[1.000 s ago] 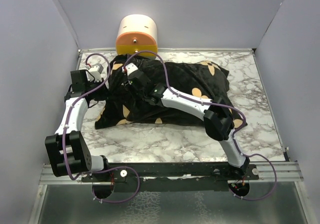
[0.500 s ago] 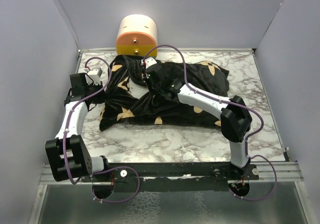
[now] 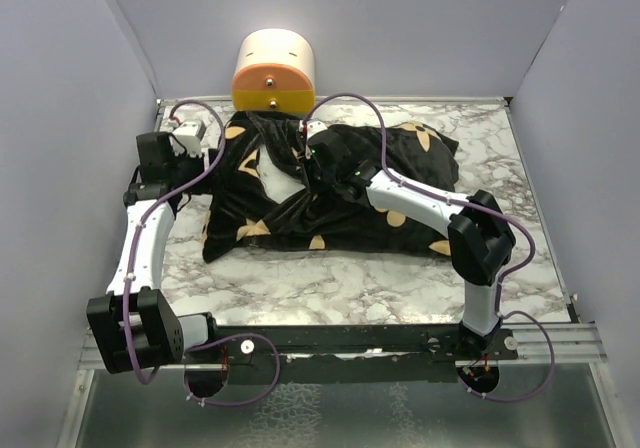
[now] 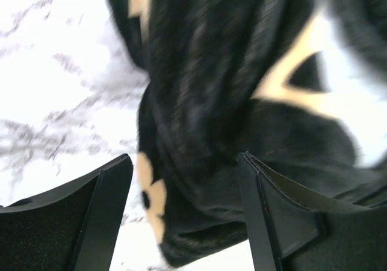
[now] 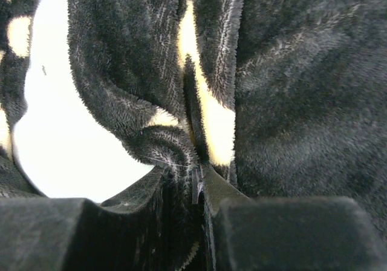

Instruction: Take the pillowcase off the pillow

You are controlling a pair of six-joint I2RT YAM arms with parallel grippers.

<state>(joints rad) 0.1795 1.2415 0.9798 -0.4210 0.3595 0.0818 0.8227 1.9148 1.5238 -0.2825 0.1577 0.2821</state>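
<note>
The pillowcase (image 3: pixel 400 183) lies bunched across the middle of the marble bench (image 3: pixel 330 288). It covers most of the pillow (image 3: pixel 287 176), which shows only as a white patch through the opening at the left end.

The right tool (image 5: pixel 196 186) is clamped on a ridge of the plush black fabric just beside that opening, with the pinched fold running up from between its closed tips. The left tool (image 4: pixel 182 161) is spread apart at the left hem of the cover. The left wrist view is blurred, so I cannot tell whether the cloth sits between its tips or only beneath them.

The step in hand looks like peeling the mouth of the cover back off the cushion. To do it well, the right pinch should hold fabric alone and none of the stuffing. The pull should run along the pillow's length toward its far right end, so the cover slides instead of dragging the whole bundle. The left tool would do best to close on the hem or pin the exposed white corner as an anchor.

The right arm reaches diagonally from its base across the cover, elbow raised over the right side, wrist angled down at the opening. The left arm runs straight up the bench's left edge, with its wrist turned inward toward the hem.
</note>
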